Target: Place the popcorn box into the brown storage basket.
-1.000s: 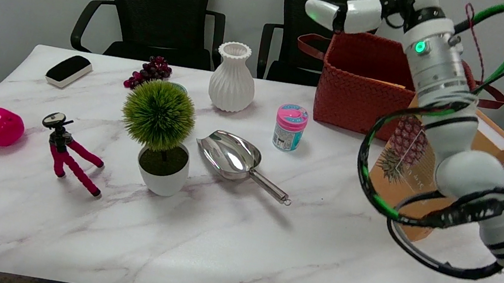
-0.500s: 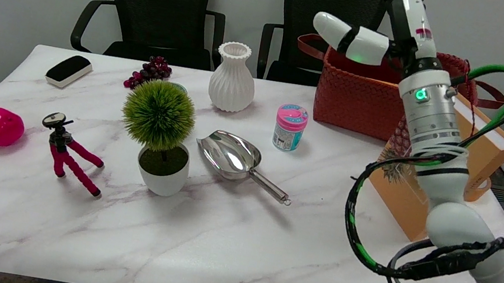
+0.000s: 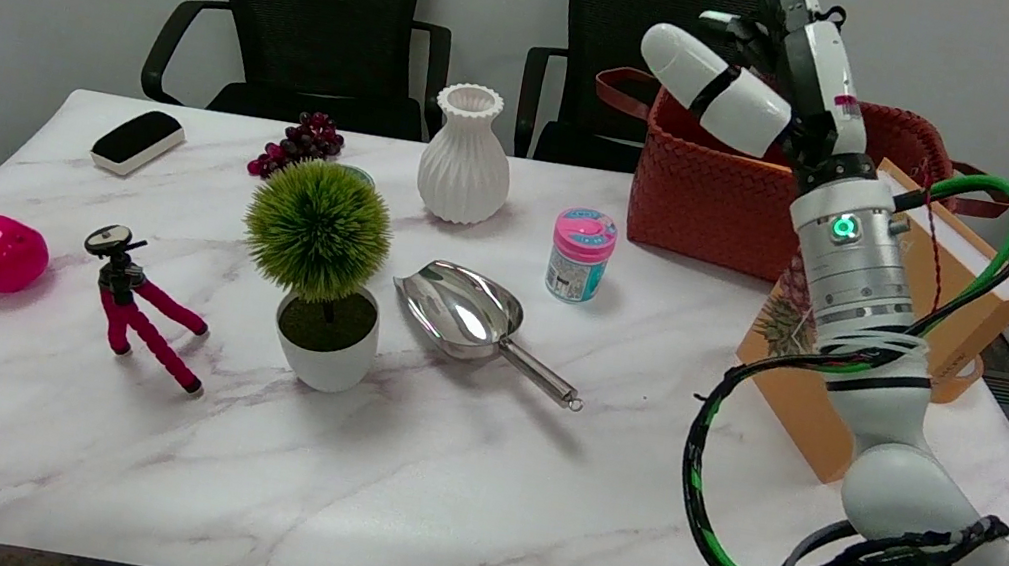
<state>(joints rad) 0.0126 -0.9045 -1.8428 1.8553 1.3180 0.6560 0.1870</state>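
Above brown storage basket (image 3: 717,190): right hand (image 3: 783,59) now lower and nearer than before, fingers cut off by the top edge, so cannot tell whether it grips anything; popcorn box unseen.

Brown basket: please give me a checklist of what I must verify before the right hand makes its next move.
1. Popcorn box inside the brown storage basket: cannot tell; its inside is mostly hidden and no popcorn box shows anywhere.
2. Right hand empty: cannot tell; the fingers are cut off by the top edge.
3. Hand raised above the basket's rim: ok.
4. Basket upright on the table: ok.
5. Arm apart from the orange pineapple box: cannot tell; they overlap in the head view.
6. Pink-lidded jar apart from the basket: ok.
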